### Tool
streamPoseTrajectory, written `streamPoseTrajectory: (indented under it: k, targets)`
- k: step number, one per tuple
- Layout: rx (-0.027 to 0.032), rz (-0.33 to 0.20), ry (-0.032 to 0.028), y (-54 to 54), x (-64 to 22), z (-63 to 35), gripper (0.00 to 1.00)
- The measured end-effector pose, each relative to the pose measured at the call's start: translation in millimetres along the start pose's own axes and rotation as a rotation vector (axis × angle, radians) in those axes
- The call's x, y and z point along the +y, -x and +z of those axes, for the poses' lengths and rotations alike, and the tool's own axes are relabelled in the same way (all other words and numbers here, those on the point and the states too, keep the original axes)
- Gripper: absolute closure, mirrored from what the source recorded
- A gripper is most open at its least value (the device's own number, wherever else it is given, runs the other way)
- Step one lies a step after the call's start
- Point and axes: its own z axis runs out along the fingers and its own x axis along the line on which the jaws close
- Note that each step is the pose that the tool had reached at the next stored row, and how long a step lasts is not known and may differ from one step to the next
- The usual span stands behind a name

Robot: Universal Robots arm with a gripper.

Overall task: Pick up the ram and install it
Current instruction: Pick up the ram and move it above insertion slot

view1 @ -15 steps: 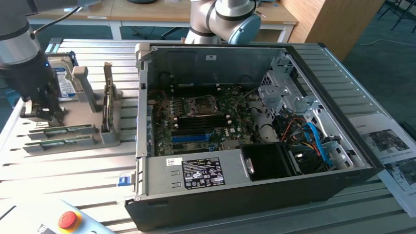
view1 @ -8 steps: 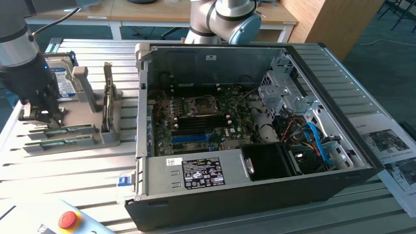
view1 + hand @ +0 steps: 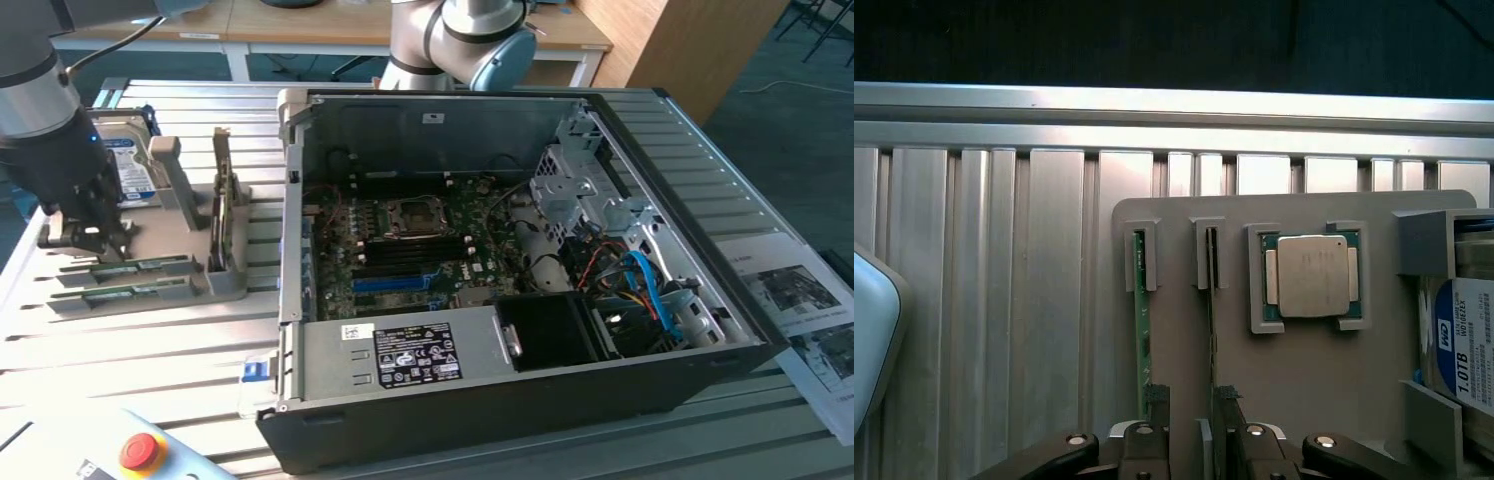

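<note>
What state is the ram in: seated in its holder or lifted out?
Seated. Both ram sticks stand on edge in the gray holder's slots, with the gripper down over them.

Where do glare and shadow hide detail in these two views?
Wrist view: hard glare along the aluminium rail, black beyond it; the processor lid shines mildly. Exterior view: table slats wash out pale at the exterior view's left, and the computer case interior lies in shadow.
</note>
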Motion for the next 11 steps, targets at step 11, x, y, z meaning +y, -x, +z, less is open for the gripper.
streamPoseTrajectory:
  k: [11]
  targets:
    - [0.0001, 0.000, 0.0001, -0.6, -0.1, 4.9, 0.69]
